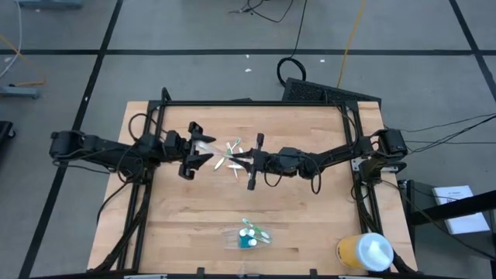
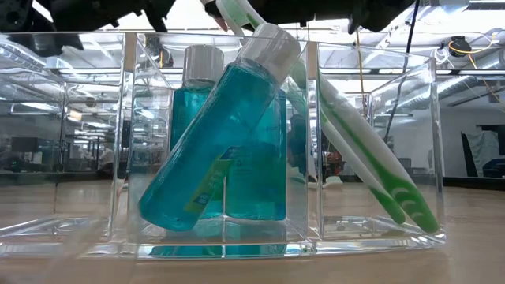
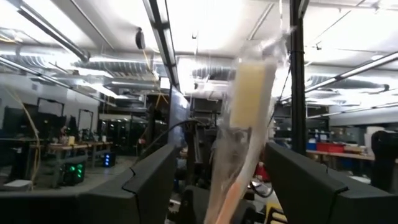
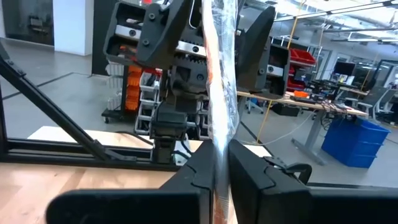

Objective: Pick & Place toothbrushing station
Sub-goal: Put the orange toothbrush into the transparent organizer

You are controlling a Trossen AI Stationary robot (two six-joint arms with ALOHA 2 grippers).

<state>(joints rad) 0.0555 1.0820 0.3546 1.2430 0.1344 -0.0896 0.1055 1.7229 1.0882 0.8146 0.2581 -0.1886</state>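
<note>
Both arms met above the middle of the worktop, and between them hung a wrapped toothbrush. The right gripper had its fingers pressed together on one end of the toothbrush, the wrapper running up from the slit between them in the right wrist view. The left gripper faced it from the other side with its fingers spread; in the left wrist view the brush head in its wrapper stood between the two fingers with a gap on either side, so it seemed to be grasping nothing. The station sat on the worktop well apart from both grippers, toward the front edge and roughly midway between the arms, perhaps slightly nearer the right gripper. The low view looked straight through its clear walls: three blue bottles in the middle compartment, one leaning on the others, and two green-and-white toothbrushes slanted in the compartment beside it. Its long axis appeared to run across the worktop, parallel to the front edge, though the overhead view was too faint to be certain. A yellow cup stood near the front corner on the right arm's side.
</note>
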